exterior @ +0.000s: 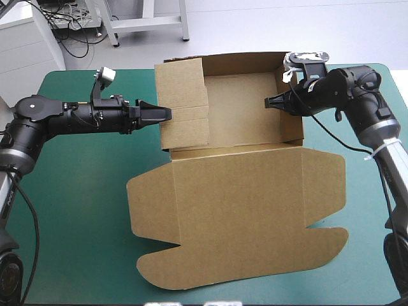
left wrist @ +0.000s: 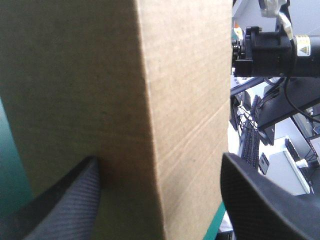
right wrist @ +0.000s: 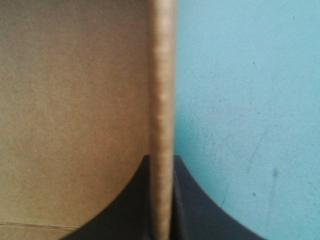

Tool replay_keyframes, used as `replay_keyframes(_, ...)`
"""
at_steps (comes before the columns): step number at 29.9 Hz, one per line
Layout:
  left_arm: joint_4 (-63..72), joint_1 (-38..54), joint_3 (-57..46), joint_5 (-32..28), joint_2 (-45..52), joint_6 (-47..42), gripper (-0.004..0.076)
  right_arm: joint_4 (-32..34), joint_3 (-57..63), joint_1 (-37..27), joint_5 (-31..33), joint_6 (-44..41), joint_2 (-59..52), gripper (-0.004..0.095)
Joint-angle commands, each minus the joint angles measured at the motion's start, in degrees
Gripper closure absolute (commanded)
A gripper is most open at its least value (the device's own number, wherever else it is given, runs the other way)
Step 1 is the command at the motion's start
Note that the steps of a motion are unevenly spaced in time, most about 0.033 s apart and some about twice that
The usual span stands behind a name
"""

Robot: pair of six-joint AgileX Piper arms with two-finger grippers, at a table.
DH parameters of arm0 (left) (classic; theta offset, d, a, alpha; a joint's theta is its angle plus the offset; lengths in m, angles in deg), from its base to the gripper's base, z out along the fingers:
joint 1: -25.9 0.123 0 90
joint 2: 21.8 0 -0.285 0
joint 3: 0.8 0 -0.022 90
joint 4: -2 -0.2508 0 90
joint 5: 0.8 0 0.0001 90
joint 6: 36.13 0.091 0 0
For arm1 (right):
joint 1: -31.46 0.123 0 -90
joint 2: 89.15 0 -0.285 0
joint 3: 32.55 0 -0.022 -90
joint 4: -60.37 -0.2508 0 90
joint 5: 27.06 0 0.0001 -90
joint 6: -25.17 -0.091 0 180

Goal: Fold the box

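The brown box stands as an open tray at the back of the table, its lid flat toward the front. My left gripper reaches in from the left and is open. In the left wrist view the doubled left wall stands between my left gripper's spread fingers. My right gripper is at the tray's right wall. In the right wrist view that wall's edge runs straight between my right gripper's fingers, which are shut on it.
The flat lid with its rounded flaps covers the table's front middle. Bare teal-green cover shows to the left of the lid and along the right edge. The right arm's wrist shows beyond the wall in the left wrist view.
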Motion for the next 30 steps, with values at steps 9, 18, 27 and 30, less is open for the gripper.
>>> replay_keyframes(9,-19.27,-4.43,12.09,-2.74,2.5,-14.09,0.0244,9.46,-1.39,7.3,-4.76,-8.11,-2.44,0.0911)
replay_keyframes(18,-41.35,-12.57,14.05,-9.03,2.5,-29.12,0.0244,8.85,-1.39,7.69,-4.27,-9.65,-2.44,0.0911)
replay_keyframes(27,-49.82,-18.74,13.4,-14.34,2.5,-38.59,0.0244,13.89,-1.51,11.79,-4.24,-13.1,-2.54,0.0911)
replay_keyframes(30,-55.09,-20.52,11.71,-17.07,2.5,-43.41,0.0244,13.47,-1.74,12.29,-4.1,-13.18,-2.64,0.0911)
